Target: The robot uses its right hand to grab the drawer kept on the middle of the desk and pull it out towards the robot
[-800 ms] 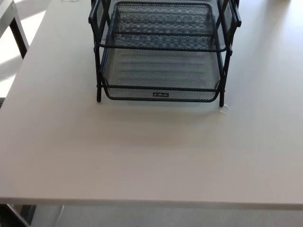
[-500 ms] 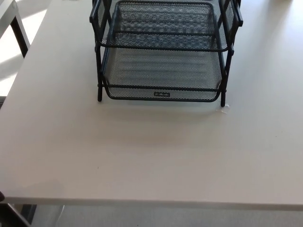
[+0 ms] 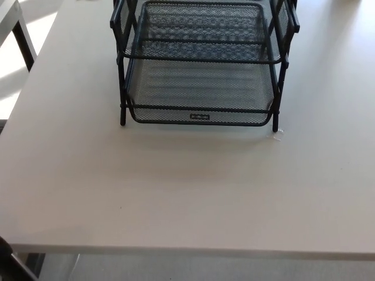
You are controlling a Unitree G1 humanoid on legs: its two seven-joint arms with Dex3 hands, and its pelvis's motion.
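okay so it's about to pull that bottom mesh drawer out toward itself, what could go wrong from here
1. The mesh organizer stands on thin legs on the smooth desk, so the whole frame may slide instead of the lower drawer coming out.
2. The drawer's front rim is low and thin, so the hand could slip off.
3. Neither hand is in view, so the reach starts from afar.

view: shifted slightly, camera moved; drawer [image 3: 199, 88]: unmoved on desk [image 3: 176, 187]

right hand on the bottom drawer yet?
Apart. The head view shows the bottom drawer of the black mesh rack sitting alone on the desk; neither robot hand is in the picture at all.
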